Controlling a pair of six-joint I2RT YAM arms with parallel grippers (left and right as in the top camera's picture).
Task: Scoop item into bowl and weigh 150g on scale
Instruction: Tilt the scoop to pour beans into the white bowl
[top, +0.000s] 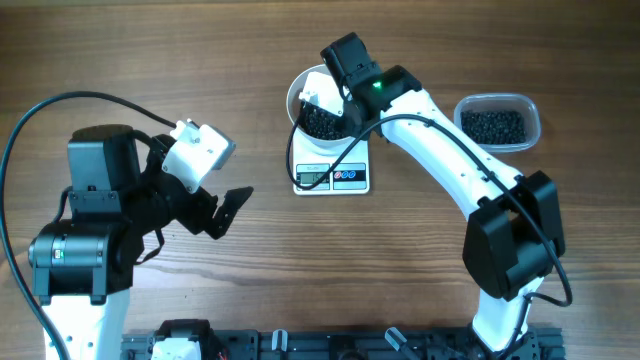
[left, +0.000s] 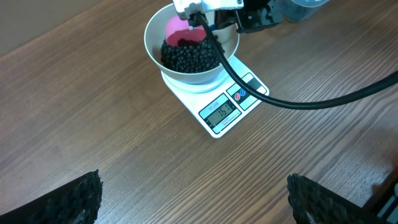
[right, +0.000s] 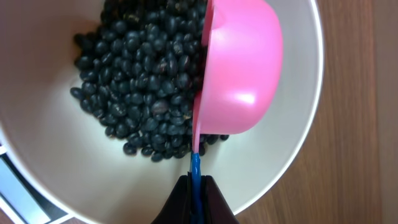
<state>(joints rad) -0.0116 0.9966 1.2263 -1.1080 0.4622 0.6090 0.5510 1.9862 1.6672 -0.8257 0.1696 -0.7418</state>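
The bench (top: 250, 80) around the scale (left: 211, 102) is brown wood with a fine straight grain and a low satin finish. The scale looks like smooth white plastic, and its display is flat grey. On the scale, the bowl (right: 37, 155) is plain white, smooth and softly glossy. The beans (right: 143, 81) in it are black, with smooth skins that have a slight sheen. The scoop (right: 242, 68) over them is glossy pink plastic. Right of the scale, the tub (top: 497, 98) is clear plastic. The left fingers (left: 68, 202) have black, rough, knobbly pads.
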